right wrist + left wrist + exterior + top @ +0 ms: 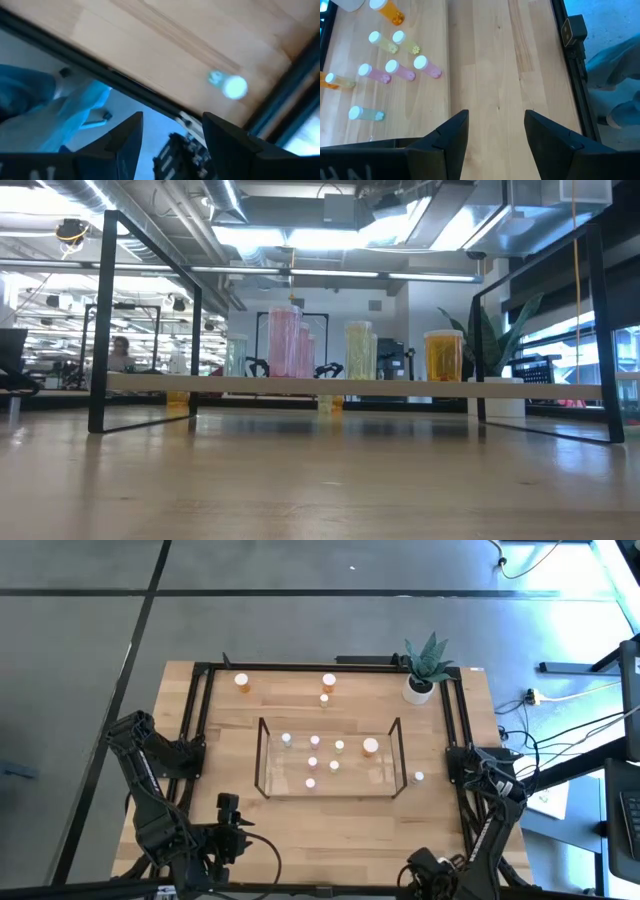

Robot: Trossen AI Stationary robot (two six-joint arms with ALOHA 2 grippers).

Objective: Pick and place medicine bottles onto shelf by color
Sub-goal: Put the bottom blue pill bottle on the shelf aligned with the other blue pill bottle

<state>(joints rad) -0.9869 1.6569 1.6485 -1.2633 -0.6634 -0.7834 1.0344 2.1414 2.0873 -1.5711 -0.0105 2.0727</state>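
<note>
The clear shelf [330, 755] stands mid-table and carries several small white-capped medicine bottles, pink [285, 340], greenish [360, 350] and orange [443, 355]. Two orange bottles [242, 682] [329, 682] and a small one [324, 699] stand on the wood beyond it. A pale bottle [419, 777] stands alone to the right of the shelf and shows blurred in the right wrist view [232, 86]. My left gripper [496, 117] hangs open over bare wood near the front left [230, 815]. My right gripper [172, 120] is open above the table's near right edge [425, 873], with nothing between its fingers.
A potted plant in a white pot [420, 690] stands at the far right corner. Black frame rails [205, 730] [452, 730] run along the table's left and right sides. Bare wood [330, 825] lies between the shelf and the near edge.
</note>
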